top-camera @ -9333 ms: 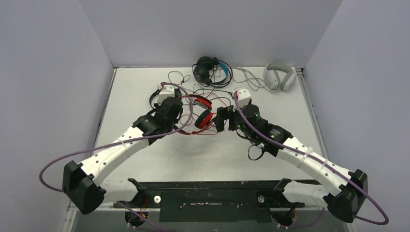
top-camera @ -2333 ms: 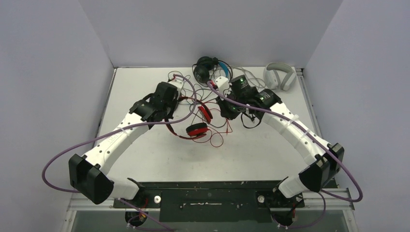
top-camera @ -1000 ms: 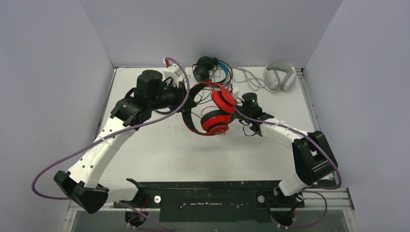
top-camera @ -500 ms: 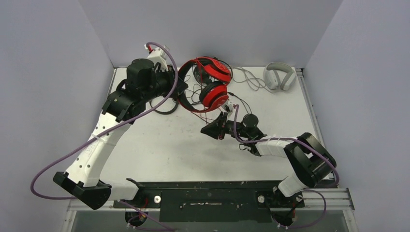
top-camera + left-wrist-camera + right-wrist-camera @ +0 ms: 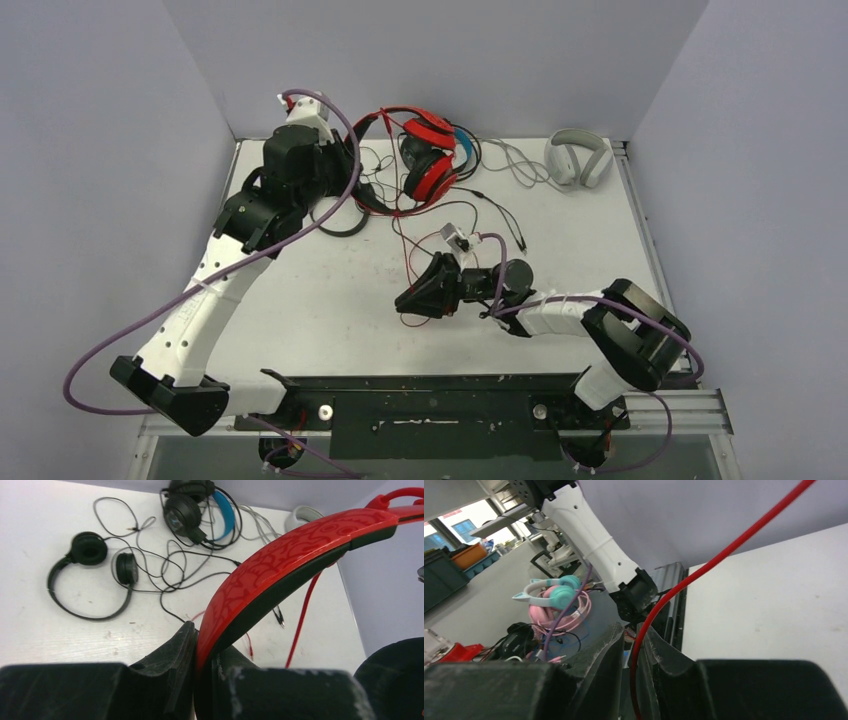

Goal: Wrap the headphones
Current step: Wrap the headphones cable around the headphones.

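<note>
L gripper (image 5: 197, 642) is clamped on the band of the red-and-black headset (image 5: 428, 158), jaws pressed tight on either side of it (the wrist view shows this plainly). The headset hangs up off the table (image 5: 300, 320) at the far end, and in the top view it overlaps the black-and-blue headset (image 5: 195, 510). Its red cable (image 5: 408, 252) trails down toward the near side to the R gripper (image 5: 407, 300), which is held well above the middle of the table.

R gripper: jaws nearly together w/ a narrow gap, and the red cable runs through it. Can't tell from the wrist view whether the cable is nipped or just lying free in the gap.

Progress, as I judge it: early. No headset looks fully wrapped yet.
- Small black headset (image 5: 87, 575) lies flat at the left, cable in loose loops beside it.
- Black-and-blue one sits at the back, cable tangled w/ the others.
- White-grey headset (image 5: 577, 158) is at the far right corner, thin cable straggling left across the table.
- The red cable is already wound round the band of its headset, and runs on from there to the R gripper.

Left to do: finish winding the red cable round its headset, set it down, then the same for the other 3. Risk: the black cables cross near the back, so pulling one prob. drags a neighbour.
</note>
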Motion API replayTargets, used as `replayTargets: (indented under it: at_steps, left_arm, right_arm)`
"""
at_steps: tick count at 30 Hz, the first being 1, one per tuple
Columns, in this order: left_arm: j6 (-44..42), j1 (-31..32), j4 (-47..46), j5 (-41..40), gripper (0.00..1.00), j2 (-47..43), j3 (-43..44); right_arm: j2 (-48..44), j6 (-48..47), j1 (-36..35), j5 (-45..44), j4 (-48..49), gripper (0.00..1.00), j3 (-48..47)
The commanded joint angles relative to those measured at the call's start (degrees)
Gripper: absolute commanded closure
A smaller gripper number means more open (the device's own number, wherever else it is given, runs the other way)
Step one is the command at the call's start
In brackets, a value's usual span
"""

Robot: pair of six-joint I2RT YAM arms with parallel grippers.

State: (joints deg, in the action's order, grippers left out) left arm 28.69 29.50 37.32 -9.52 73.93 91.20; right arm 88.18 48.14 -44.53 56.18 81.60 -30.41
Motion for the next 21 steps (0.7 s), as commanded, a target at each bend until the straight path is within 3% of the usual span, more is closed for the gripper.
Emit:
replayTargets:
  at_steps: [1,6,13,16,21]
  left_arm:
    - [-2.0,-0.8,-7.0,-10.5,1.0,-0.6,0.7]
    - [-6.6,-1.0,-10.3,-17.9,1.0,-0.4,-2.9]
    - [-15.0,-0.7,-17.1,-25.5,1.0,-1.7,-11.4]
    - [-22.2,0.0,-21.3,-27.6,1.0,-3.1,-16.0]
    - [-33.4,0.4,-25.0,-25.9,1.0,-5.9,-22.3]
  right_arm:
    - [-3.1,2.9,-3.3,2.4,4.8,0.82,-3.6]
    - [-6.3,4.5,-4.5,1.5,-0.2,0.87,-7.4]
    - [-11.0,-1.4,-3.9,-2.0,-22.6,0.89,-17.2]
    - [-11.6,-4.0,-0.9,-4.0,-35.4,0.87,-22.4]
    - [-11.1,-3.9,8.2,1.3,-47.1,0.88,-29.4]
